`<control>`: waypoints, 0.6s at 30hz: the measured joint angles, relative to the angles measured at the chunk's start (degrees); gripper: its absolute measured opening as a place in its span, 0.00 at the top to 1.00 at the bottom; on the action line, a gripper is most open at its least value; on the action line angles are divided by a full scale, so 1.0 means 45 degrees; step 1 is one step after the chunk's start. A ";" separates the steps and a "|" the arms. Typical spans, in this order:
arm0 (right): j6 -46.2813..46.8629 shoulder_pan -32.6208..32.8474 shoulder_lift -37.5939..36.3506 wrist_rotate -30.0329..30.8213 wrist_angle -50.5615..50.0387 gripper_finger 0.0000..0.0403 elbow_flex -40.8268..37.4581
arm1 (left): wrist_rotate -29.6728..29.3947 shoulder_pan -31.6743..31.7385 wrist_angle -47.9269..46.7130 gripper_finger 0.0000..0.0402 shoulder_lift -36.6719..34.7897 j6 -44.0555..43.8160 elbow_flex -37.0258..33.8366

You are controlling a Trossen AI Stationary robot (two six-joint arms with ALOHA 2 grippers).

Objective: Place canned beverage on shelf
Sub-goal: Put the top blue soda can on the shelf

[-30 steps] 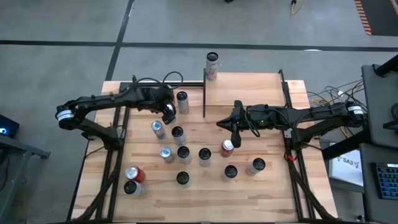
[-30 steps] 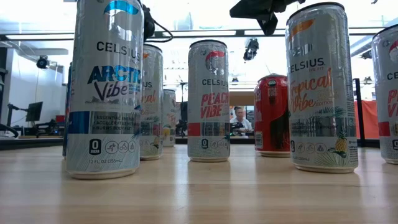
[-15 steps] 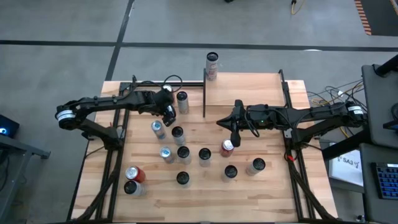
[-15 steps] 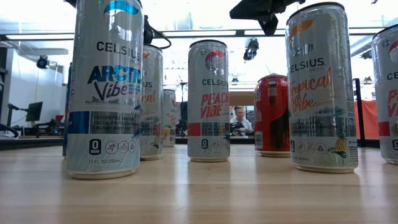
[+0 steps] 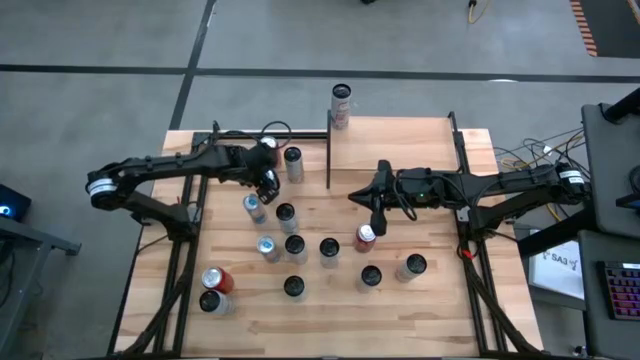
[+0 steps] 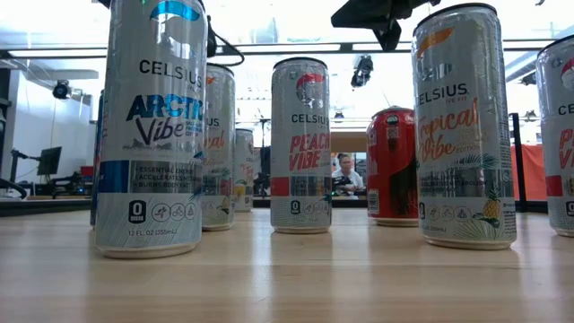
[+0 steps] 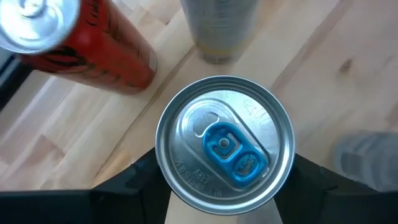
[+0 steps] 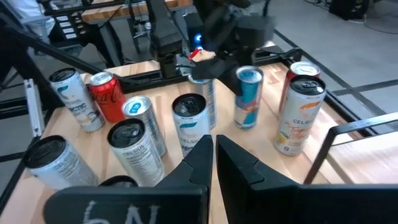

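My left gripper (image 5: 266,181) hangs over the far left group of cans, pointing down. It has closed, with one finger on each side of the top of a silver can with a blue tab (image 7: 224,149), which stands on the table (image 8: 249,99). The fingers grip it. The shelf (image 5: 390,145), a small light-wood board with black posts, stands at the table's far edge. My right gripper (image 5: 377,205) is shut and empty in front of the shelf, above a red can (image 5: 366,237).
Several upright cans (image 5: 295,245) stand in the table's middle and near left. A red can (image 7: 74,43) and a silver can (image 7: 217,25) stand close beside the blue-tabbed one. One can (image 5: 341,100) stands at the shelf's far left corner. The shelf board is otherwise bare.
My left gripper has shifted slightly and closed on the blue-tabbed can. The cans have stayed where they were.
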 joint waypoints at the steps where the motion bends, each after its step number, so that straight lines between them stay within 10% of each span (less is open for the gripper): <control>1: 0.0001 0.0000 0.0000 0.0209 0.0000 0.97 0.0000 | -0.0002 -0.0039 -0.0249 0.49 -0.0144 0.0000 0.0169; 18: -0.1473 -0.0066 0.2489 0.1093 0.2652 0.97 0.0869 | 0.0017 -0.3159 -0.1842 0.49 -0.1511 -0.0152 0.3668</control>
